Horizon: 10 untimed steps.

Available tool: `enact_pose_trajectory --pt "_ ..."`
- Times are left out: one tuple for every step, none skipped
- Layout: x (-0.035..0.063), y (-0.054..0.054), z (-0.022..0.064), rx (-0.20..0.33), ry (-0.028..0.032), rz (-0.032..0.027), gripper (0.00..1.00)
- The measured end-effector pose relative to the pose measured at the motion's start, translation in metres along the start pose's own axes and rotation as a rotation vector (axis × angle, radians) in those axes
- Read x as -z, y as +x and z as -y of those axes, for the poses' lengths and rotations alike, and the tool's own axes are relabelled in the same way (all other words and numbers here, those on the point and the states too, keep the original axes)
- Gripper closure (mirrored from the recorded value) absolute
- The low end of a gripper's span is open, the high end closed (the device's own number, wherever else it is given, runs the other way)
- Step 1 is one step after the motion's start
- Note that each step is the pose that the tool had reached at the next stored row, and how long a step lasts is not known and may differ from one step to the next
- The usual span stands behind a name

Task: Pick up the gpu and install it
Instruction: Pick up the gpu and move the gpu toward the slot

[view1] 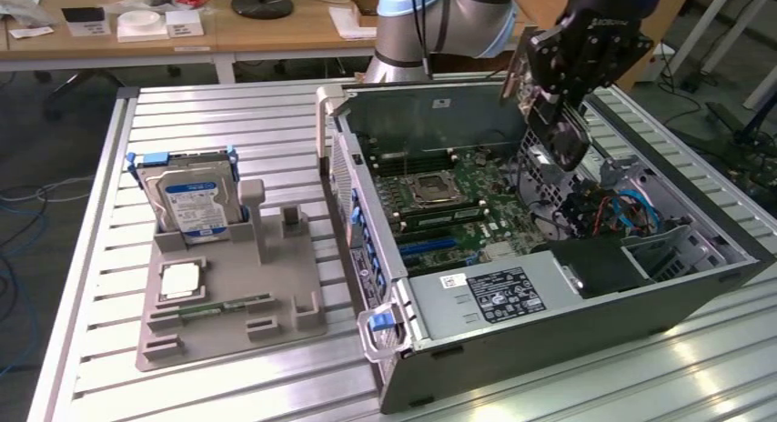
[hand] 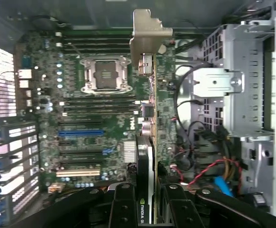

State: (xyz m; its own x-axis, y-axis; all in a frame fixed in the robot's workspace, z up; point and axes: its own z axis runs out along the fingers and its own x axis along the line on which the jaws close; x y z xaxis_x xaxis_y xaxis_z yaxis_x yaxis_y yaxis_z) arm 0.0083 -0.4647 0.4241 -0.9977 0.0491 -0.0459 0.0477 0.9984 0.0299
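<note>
Leftward in the exterior view, a hard drive [view1: 195, 199] is standing in a grey tray [view1: 218, 324]. Toward the upper right, the claw [view1: 561, 113] is pinching the gpu [view1: 567, 145] above the open computer case [view1: 680, 295]. The wrist view is showing the gpu edge-on between the fingers [hand: 124, 204], its metal bracket [hand: 147, 33] hanging over the motherboard [hand: 100, 123].

— Where are we?
— We're in a robotics lab, we reckon: a robot arm [view1: 419, 22] at a slatted metal worktop [view1: 206, 113], an opened computer [view1: 570, 304], and cluttered wooden desks [view1: 279, 31] behind.
</note>
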Motion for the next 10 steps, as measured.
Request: enact_pose_trajectory --pt "-0.0002 -0.004 -0.0002 0.000 0.0001 0.0000 0.73" --pt "-0.0004 -0.008 -0.0004 0.000 0.0000 0.0000 0.73" --pt "-0.0007 -0.012 -0.0006 0.000 -0.0001 0.0001 0.73" --pt "-0.0008 -0.014 -0.0007 0.000 -0.0002 0.0001 0.73" --pt "-0.0009 -0.016 -0.0008 0.000 -0.0002 0.0000 0.73" --pt "-0.0010 -0.018 -0.0009 0.000 -0.0001 0.0000 0.73" --pt "-0.0010 -0.018 -0.0009 0.000 0.0000 0.0000 0.73" --pt "-0.0010 -0.018 -0.0009 0.000 0.0000 0.0001 0.73" --pt "-0.0010 -0.018 -0.0009 0.000 -0.0001 0.0000 0.73" --pt "-0.0010 -0.018 -0.0009 0.000 -0.0001 0.0000 0.73"
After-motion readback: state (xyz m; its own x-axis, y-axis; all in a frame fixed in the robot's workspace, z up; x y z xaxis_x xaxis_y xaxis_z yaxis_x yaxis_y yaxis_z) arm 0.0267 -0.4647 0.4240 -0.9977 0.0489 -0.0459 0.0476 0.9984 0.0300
